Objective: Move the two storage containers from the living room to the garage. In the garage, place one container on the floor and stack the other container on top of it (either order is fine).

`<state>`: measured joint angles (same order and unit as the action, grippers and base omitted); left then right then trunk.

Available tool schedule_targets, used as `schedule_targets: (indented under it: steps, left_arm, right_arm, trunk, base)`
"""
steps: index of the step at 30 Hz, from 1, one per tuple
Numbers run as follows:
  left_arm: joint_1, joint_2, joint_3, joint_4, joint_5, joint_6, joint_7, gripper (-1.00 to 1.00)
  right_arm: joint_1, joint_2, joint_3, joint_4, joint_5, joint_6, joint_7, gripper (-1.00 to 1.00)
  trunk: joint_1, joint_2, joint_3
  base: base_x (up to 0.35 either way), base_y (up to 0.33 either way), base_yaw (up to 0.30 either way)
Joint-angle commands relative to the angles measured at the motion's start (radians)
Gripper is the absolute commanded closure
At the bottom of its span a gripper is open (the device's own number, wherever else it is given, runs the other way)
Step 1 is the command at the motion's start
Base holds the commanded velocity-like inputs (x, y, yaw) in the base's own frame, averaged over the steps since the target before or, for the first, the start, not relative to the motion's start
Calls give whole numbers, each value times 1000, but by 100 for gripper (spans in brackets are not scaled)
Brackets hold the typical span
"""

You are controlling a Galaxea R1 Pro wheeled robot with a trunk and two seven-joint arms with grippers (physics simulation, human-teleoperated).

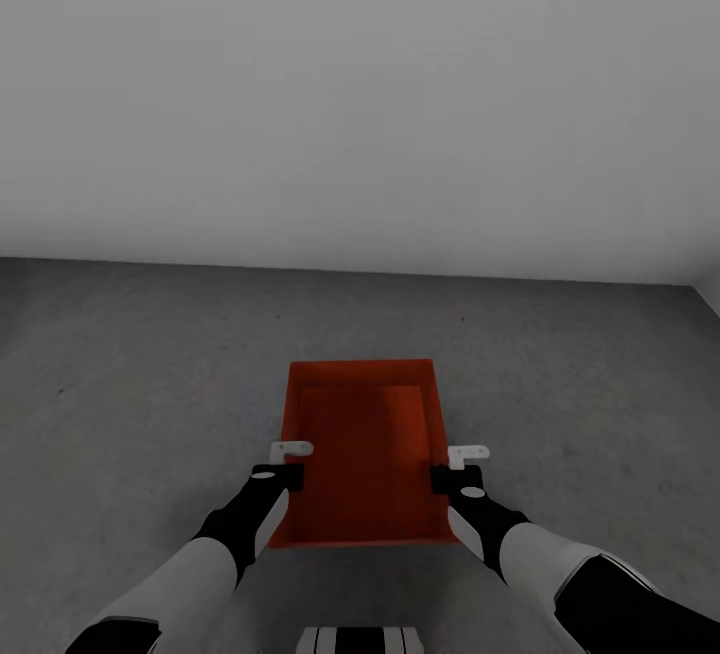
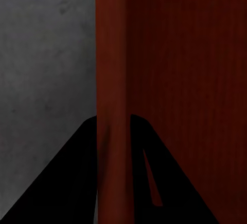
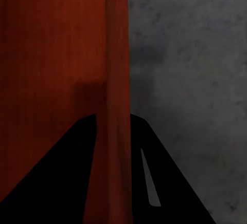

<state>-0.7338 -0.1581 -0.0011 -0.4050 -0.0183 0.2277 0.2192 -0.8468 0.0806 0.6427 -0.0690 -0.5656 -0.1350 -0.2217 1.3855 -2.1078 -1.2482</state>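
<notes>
Orange-red rectangular open-topped storage container (image 1: pixel 365 454) held over the dark grey mottled concrete floor (image 1: pixel 130 384), well short of the plain pale grey wall (image 1: pixel 360 94). Left gripper (image 1: pixel 282 464) pinches the container's left side wall, fingers one each side of the thin edge (image 2: pixel 112 80). Right gripper (image 1: pixel 462 466) pinches the right wall (image 3: pixel 118 80) the same way. Bare floor lies open on both sides and ahead to the wall base.
</notes>
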Motion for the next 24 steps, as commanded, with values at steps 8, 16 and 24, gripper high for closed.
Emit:
schedule_targets:
  steps: [8, 16, 24]
  left_arm:
    - [1, 2, 0, 11, -14, 50, 11, 100]
    - [1, 2, 0, 11, -15, 50, 11, 100]
    - [1, 2, -1, 10, -16, 47, 11, 100]
  right_arm:
    - [-2, -7, -31, -1, 4, -8, -8, 100]
    - [-2, -7, -31, -1, 4, -7, -8, 100]
    - [-2, -7, -31, -2, 4, -7, -7, 100]
  trunk:
    - [0, 0, -12]
    - [0, 0, -22]
    - [0, 0, -23]
  base:
    - [0, 0, 0]
    - [0, 0, 0]
    - [0, 0, 0]
